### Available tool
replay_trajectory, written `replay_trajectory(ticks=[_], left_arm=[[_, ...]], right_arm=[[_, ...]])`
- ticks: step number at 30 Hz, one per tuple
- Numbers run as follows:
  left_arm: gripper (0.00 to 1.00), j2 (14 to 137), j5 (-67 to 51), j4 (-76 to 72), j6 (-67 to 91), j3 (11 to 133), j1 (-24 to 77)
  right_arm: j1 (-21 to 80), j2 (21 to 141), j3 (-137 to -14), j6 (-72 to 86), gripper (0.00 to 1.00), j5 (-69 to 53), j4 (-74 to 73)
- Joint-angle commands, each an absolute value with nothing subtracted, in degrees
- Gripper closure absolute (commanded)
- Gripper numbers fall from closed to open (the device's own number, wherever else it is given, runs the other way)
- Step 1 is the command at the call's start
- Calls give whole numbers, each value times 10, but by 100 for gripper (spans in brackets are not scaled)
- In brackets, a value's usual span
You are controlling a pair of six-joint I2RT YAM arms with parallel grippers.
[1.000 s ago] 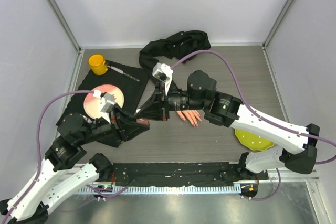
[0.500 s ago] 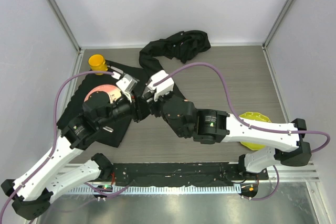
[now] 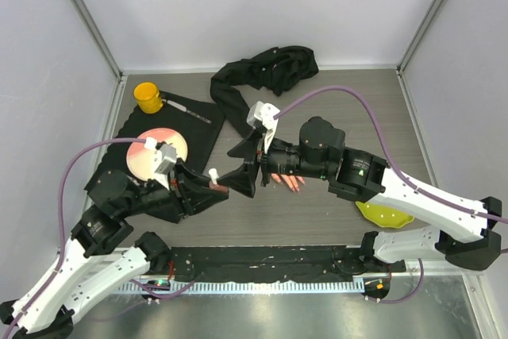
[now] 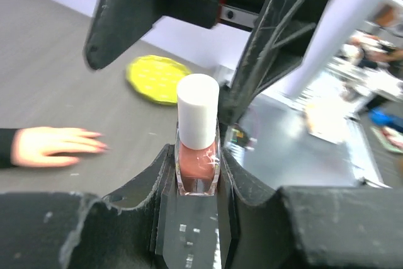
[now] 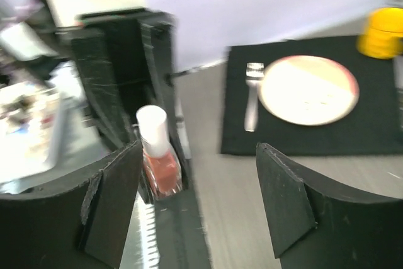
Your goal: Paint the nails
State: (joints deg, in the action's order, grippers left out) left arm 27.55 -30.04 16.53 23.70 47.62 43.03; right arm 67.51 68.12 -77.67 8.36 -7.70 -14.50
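- Left gripper [image 4: 197,174]: clamped on the glass base of a nail polish bottle [image 4: 197,159], which is upright with pinkish-red polish inside.
- White cap [image 4: 197,110]: still on the bottle, and no brush is out.
- Right gripper [image 5: 198,203]: jaws spread wide and empty, facing the cap without touching it.
- Mannequin hand [image 3: 284,178]: flat on the table at 3 o'clock from the bottle in the top view. Its black sleeve [image 3: 262,69] trails toward 12 o'clock.
- The nails [image 3: 298,186]: at the fingertips, pointing toward 5 o'clock. They look pinkish-red but are too small to judge for fresh coating.
- Progress (judgement): early. Of 3 steps, uncapping, brushing and recapping, none looks done.
- Writing: none legible on the bottle or cap, and no brand can be read.
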Motion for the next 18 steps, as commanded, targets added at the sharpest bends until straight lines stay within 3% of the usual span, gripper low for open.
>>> replay_trajectory(ticks=[1,9,14,18], left_arm=[[100,265,-412,68,304,451,430],[100,249,-414,61,323,448,430],[100,252,-414,62,321,454,430],[100,258,-399,78,308,464,430]], right_arm=[[657,684,-767,147,24,-310,-63],[645,708,-779,199,68,-376,-20],[642,710,-769,204,68,-381,-12],[642,717,-771,200,87,-378,-14]])
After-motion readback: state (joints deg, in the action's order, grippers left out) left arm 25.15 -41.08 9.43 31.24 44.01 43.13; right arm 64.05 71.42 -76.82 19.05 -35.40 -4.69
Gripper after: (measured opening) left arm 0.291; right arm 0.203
